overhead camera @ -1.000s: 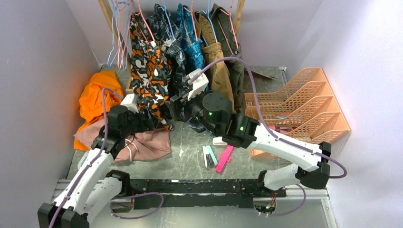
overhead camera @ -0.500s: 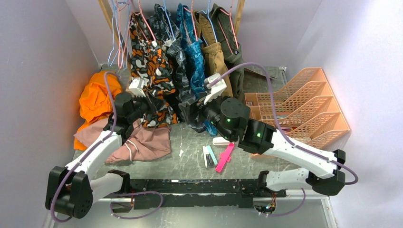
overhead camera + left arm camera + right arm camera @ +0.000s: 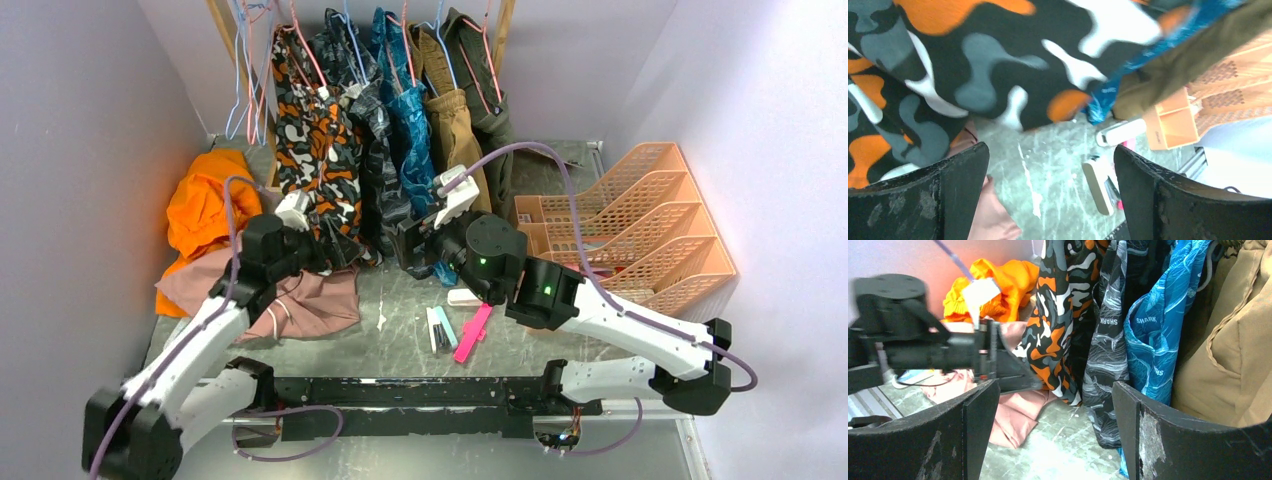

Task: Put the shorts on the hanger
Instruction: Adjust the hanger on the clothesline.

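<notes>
I see the orange, black, white and grey camo-print fabric shorts (image 3: pixel 318 150) hanging from the thin pink wire hanger (image 3: pixel 308 58) at the back, leftmost in the row of hung garments (image 3: pixel 420 130). Left gripper (image 3: pixel 1050 150) jaws spread wide, nothing between, just under the hem. Right gripper (image 3: pixel 1055 387) likewise spread and empty, facing the row. Grey marbled table (image 3: pixel 400 340), pale lilac walls (image 3: pixel 80 120), orange mesh file trays (image 3: pixel 640 220) on the right, orange cloth heap (image 3: pixel 205 195) on the left

Bright, even, diffuse light, faint shadows; shorts (image 3: pixel 998 75) soft-focus up close in the left wrist view.
</notes>
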